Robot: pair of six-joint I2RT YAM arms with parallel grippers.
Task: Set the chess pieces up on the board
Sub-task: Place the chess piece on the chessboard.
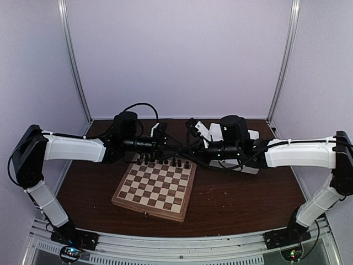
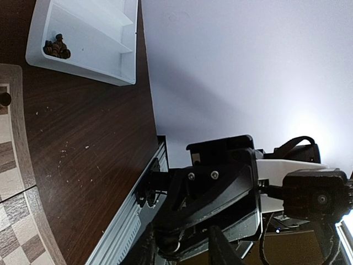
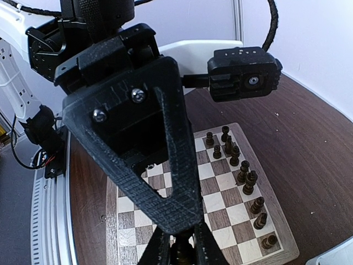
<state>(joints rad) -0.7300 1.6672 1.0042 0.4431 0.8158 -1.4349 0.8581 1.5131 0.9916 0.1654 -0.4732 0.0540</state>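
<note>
On the dark wooden bench point(image 1: 237, 199), centre: one chessboard point(image 1: 154, 190) with tan and dark brown checks and a plain brown border, lying at a slight angle to the near edge. Along its far edge, dark chess pieces point(image 1: 165, 162) are standing upright across the two outermost rows, unevenly spaced.

Beyond the board's far right corner: one white compartment tray point(image 2: 83, 67), sitting flat on the bench and apart from the board (the right arm is covering most of it from overhead). A small heap of dark pieces point(image 2: 57, 47) is lying in the corner of one compartment; the count is not readable.

Left pincer point(image 1: 162, 139): hanging above the board's far edge, clear of the pieces beneath it. It is partly open, though whether it is closing I cannot tell, since its own wrist view is cutting off the tips.

Right pincer point(image 3: 181, 249): hanging in the air near the board's far edge, nose to nose with the left one. Its fingers point(image 3: 165, 182) are converging at the bottom of the wrist view and clenching a held piece point(image 3: 182, 253), small, dark and rounded, with only its top showing.

Left wrist camera housing point(image 3: 245, 80): a black block, facing the right wrist from just across the gap.
</note>
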